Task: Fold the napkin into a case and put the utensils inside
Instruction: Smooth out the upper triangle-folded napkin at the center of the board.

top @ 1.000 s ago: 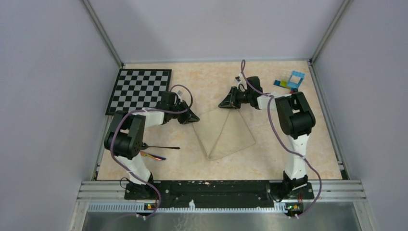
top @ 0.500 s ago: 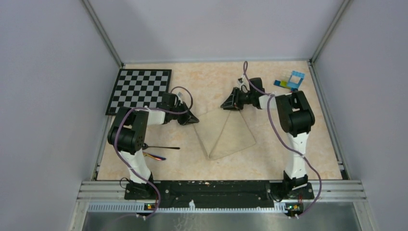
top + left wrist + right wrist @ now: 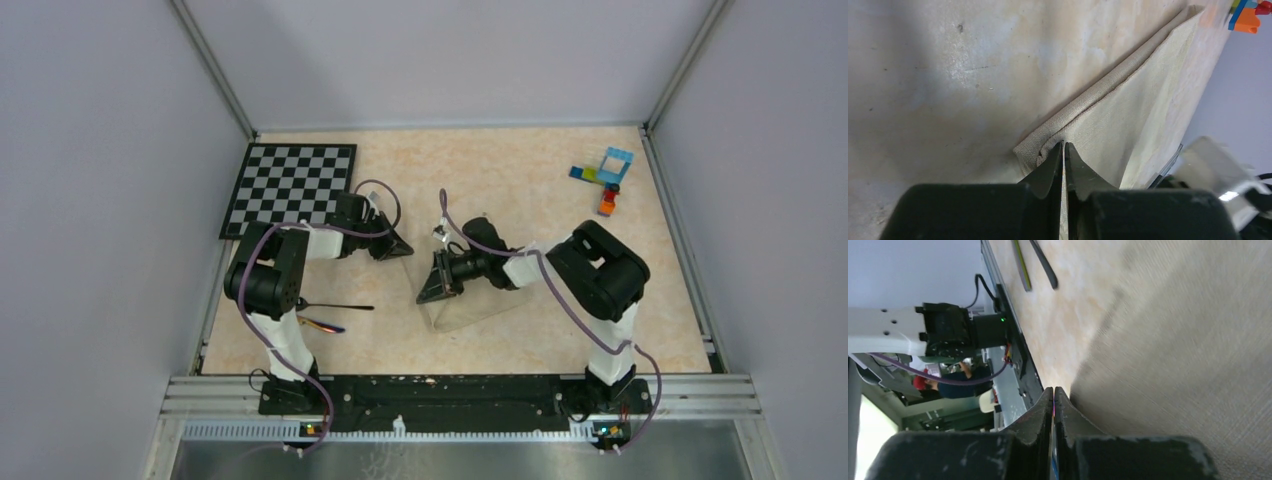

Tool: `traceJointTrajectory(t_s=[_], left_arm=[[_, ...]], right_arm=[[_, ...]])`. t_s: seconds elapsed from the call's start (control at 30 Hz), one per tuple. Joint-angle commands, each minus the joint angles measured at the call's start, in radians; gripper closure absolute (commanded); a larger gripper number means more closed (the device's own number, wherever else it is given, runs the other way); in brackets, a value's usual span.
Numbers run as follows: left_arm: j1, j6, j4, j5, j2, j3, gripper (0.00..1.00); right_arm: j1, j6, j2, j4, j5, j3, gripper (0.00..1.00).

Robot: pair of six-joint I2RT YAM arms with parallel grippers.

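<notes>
Folding is the step in hand: the napkin (image 3: 480,308) lies mid-table as a broad, rough square. The left gripper (image 3: 1063,150) pinches its corner. The right gripper (image 3: 1053,392) is closed at the cloth's edge; whether it holds cloth is unclear. The utensils (image 3: 340,307) lie apart, to the left. The next move probably calls for setting the fold flat and letting go without dragging it.

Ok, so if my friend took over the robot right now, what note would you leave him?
Left gripper: shut on the left corner of the cream-beige cloth napkin.
Right gripper: shut, apparently pinching the napkin's edge, held near its front corner.
Slim dark utensils: lying on the left side of the table, outside the cloth.
Done: napkin partly folded, with doubled layers at the edge.
Left: finish folding the case, then put the utensils inside.
</notes>
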Motion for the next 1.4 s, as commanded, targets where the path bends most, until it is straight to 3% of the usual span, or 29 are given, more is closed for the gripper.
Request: traceJointTrajectory(t_s=[0.0, 0.23, 0.43, 0.57, 0.77, 1.03, 1.23, 1.37], left_arm=[[0.002, 0.024, 0.0, -0.058, 0.035, -0.027, 0.91], [0.004, 0.025, 0.005, -0.059, 0.047, -0.027, 0.91], [0.005, 0.031, -0.004, -0.065, 0.046, -0.026, 0.92], [0.007, 0.031, -0.006, -0.064, 0.049, -0.024, 0.92], [0.009, 0.036, -0.009, -0.066, 0.056, -0.016, 0.92], [0.015, 0.052, -0.025, -0.06, 0.071, 0.007, 0.92], [0.016, 0.057, -0.034, -0.054, 0.073, 0.013, 0.93], [0.016, 0.062, -0.037, -0.054, 0.079, 0.018, 0.93]], right_arm=[[0.028, 0.111, 0.035, 0.247, -0.005, -0.094, 0.98], [0.085, 0.124, -0.03, 0.274, 0.004, -0.208, 0.98], [0.068, -0.023, -0.11, 0.041, 0.094, -0.153, 0.93], [0.093, 0.044, -0.042, 0.178, 0.071, -0.209, 0.94], [0.138, 0.049, -0.002, 0.223, 0.107, -0.279, 0.95], [0.128, -0.076, -0.186, -0.017, 0.182, -0.205, 0.89], [0.114, 0.03, -0.047, 0.19, 0.123, -0.232, 0.9], [0.127, 0.035, 0.023, 0.224, 0.135, -0.264, 0.91]])
